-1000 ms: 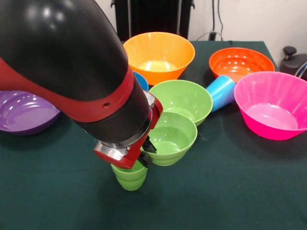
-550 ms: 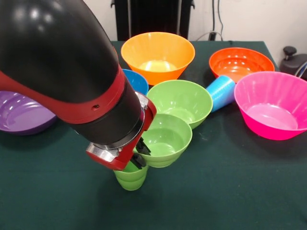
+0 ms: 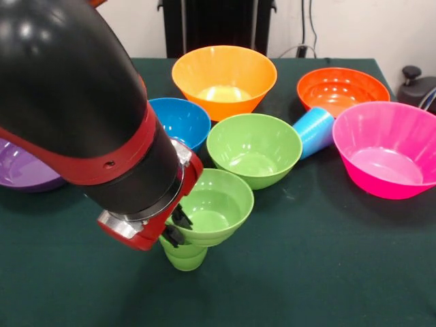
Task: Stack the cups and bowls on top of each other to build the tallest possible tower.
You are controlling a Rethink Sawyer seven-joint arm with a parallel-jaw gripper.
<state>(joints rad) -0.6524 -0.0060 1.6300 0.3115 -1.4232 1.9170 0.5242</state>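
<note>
Front view: a small green bowl (image 3: 211,208) is being held by its near rim in the gripper (image 3: 176,228), the jaws pinching that rim, and is being carried tilted over the green cup (image 3: 184,255) standing on the table (image 3: 327,272). The bowl seems to be touching the cup's top. For a good stack, the bowl is best levelled and centred over the cup before the jaws are spread, since an off-centre release is likely to tip the cup. Other bowls are lying well behind.
</note>
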